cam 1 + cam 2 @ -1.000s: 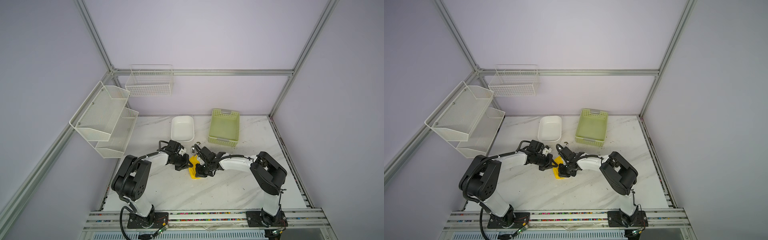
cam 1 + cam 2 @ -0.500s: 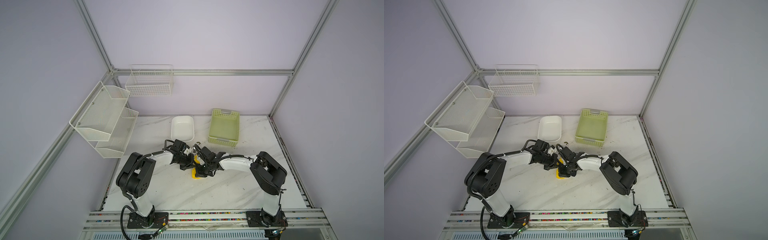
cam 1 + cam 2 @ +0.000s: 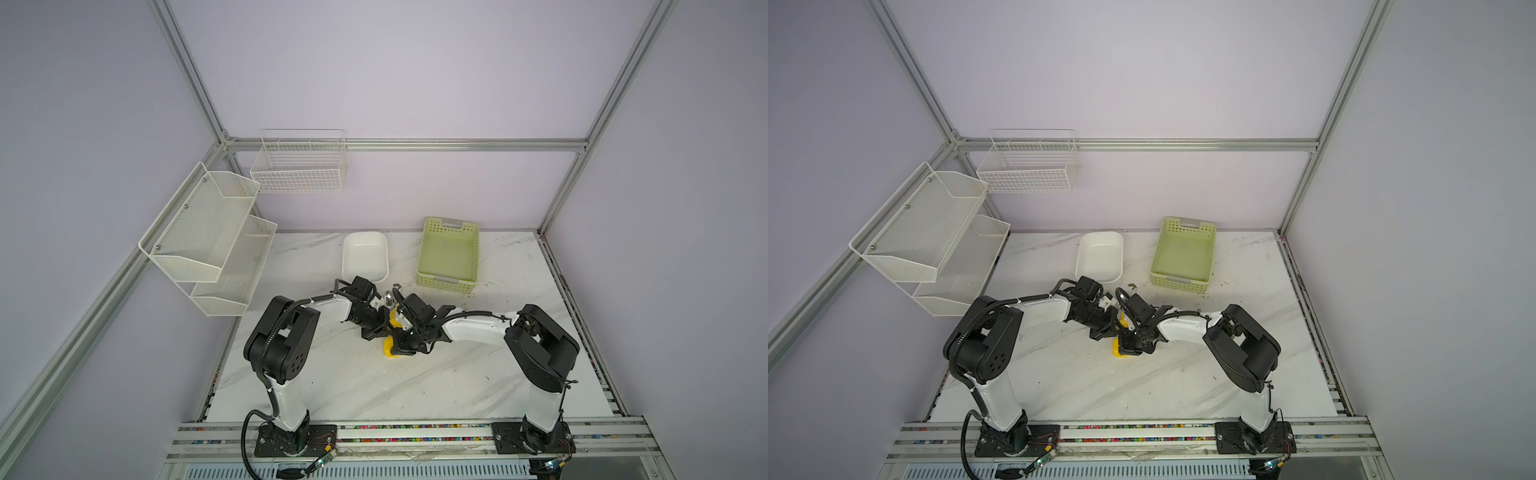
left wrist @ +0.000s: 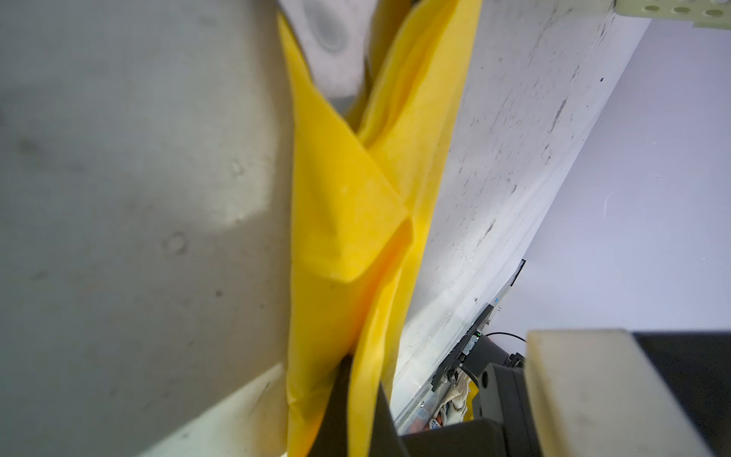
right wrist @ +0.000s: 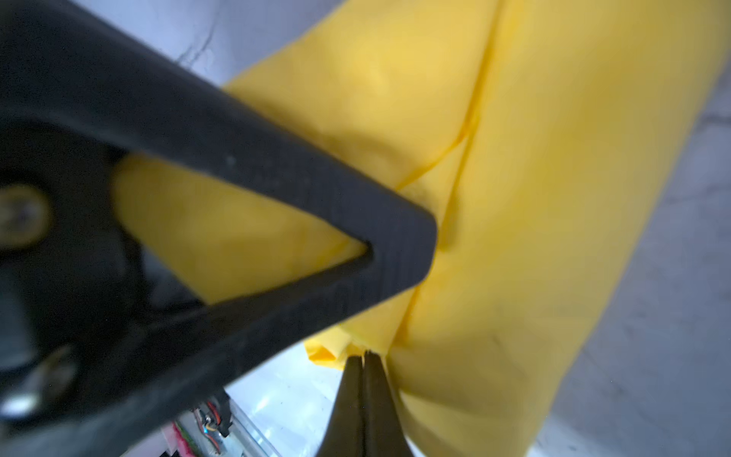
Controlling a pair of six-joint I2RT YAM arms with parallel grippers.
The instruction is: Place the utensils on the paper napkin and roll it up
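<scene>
We see both arms stretched low over the middle of the surface [image 3: 374, 386], their wrists nearly meeting. The left arm [image 3: 328, 307] reaches in from the left, and the right arm [image 3: 473, 330] lies almost level from the right. The napkin [image 3: 389, 350] lies on the surface between them, folded into a loose roll. The left jaws are clenched on a fold of it. The right jaws are pressed tight together, tips touching the roll's edge; we cannot tell whether paper is caught between them. A blurred grey spoon [image 4: 328, 43] end sticks out of the roll.
</scene>
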